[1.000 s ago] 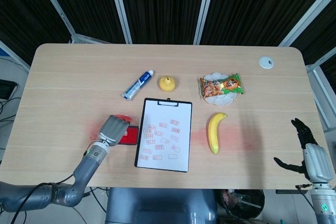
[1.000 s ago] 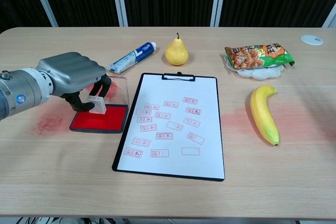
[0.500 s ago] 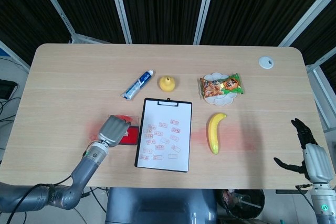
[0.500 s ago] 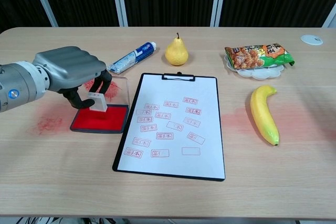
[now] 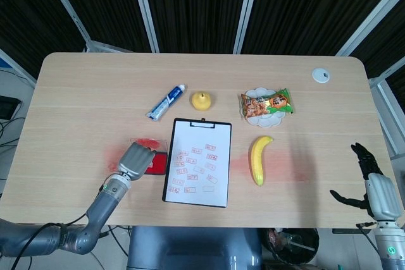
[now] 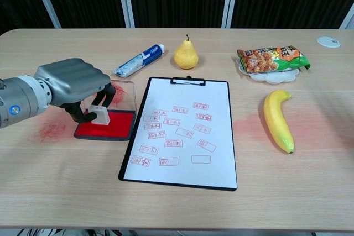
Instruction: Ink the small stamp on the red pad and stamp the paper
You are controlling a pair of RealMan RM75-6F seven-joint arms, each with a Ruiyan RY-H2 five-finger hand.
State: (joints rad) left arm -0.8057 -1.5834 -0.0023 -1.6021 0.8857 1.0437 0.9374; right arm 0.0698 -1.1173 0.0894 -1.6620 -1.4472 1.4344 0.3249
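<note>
The wooden table (image 6: pixel 66 192) carries a fair spread of things. A blue-and-white toothpaste tube (image 6: pixel 139 61) lies slantwise toward the back, with a yellow pear (image 6: pixel 186 54) upright just beside it. Further right, a green crinkly snack bag (image 6: pixel 272 58) sits on a small white scalloped plate (image 6: pixel 274 77), and a smooth curved banana (image 6: pixel 279 120) lies lengthwise in front of them, well apart from the clipboard (image 6: pixel 227 136). A small white disc (image 6: pixel 328 41) rests near the far right corner. Faint red smears mark the wood left of the ink pad and around the banana.

The black-edged clipboard holds a white sheet of paper (image 6: pixel 182 103), its clip at the far end, and the sheet's lower half is scattered with small rectangular red imprints at various angles. Nothing lies on the paper between the pad and those marks.

Just left of the clipboard sits the red pad (image 6: pixel 113 127), a flat rectangle of bright red in a dark tray, with its clear lid (image 6: pixel 126 95) standing open at the back. The left hand (image 6: pixel 72 84), grey and metallic, curls over the pad from the left and pinches the small stamp (image 6: pixel 100 115), a pale boxy block. The stamp stands roughly upright with its bottom face down on the red surface, near the pad's left end.

The right hand (image 5: pixel 373 181) hangs off the table's right edge with its dark fingers spread, holding nothing.
</note>
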